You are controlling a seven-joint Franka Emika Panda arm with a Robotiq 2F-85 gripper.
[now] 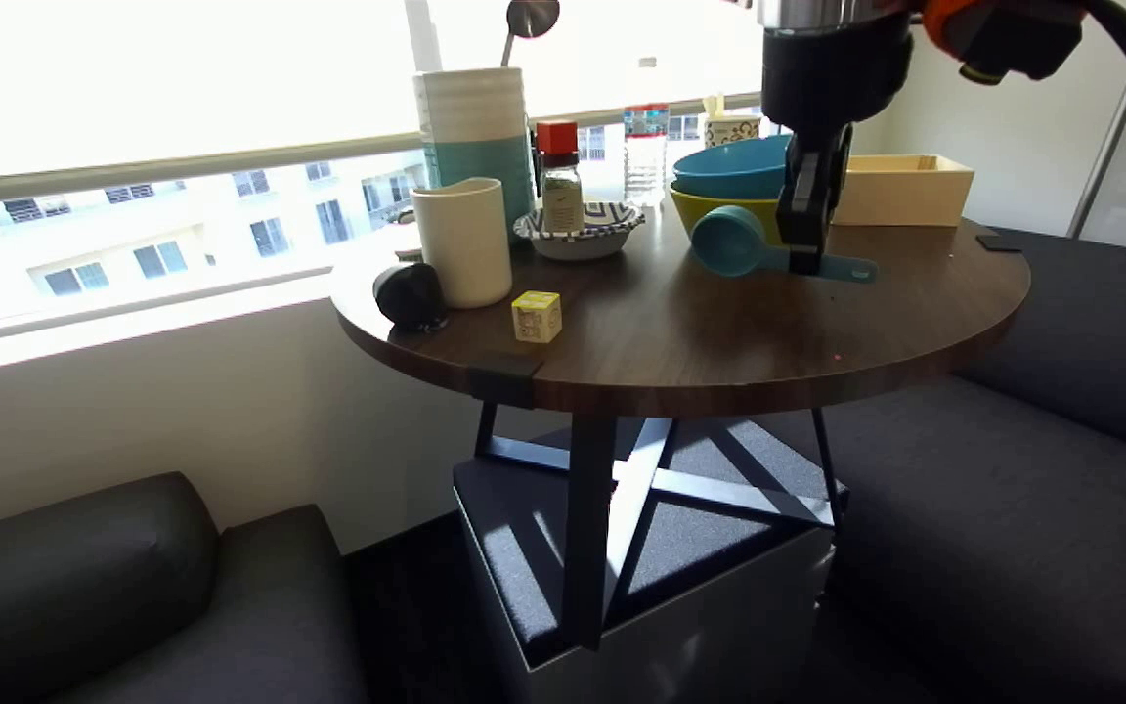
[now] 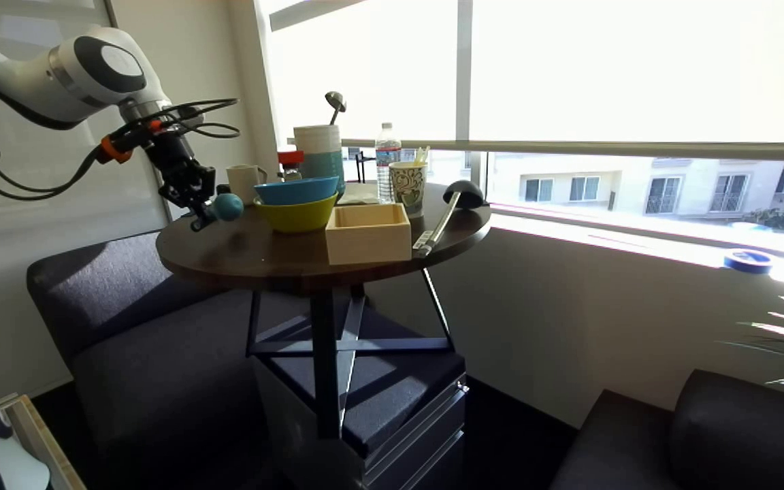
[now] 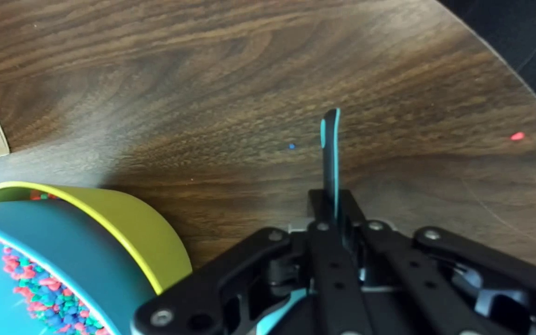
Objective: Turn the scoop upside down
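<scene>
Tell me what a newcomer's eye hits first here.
Probably the teal scoop, gripped by its handle in the black fingers above the round dark-wood table. Next, the blue bowl sitting in the yellow-green bowl, with red, green and blue bits showing inside the blue one in the wrist view. Then likely the glaring window behind the table in both exterior views.

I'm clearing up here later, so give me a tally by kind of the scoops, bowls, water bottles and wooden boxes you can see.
Scoop: 1, held in the tool
Bowls: 3, blue bowl, yellow bowl, patterned bowl
Water bottle: 1
Wooden box: 1
Total: 6
</scene>
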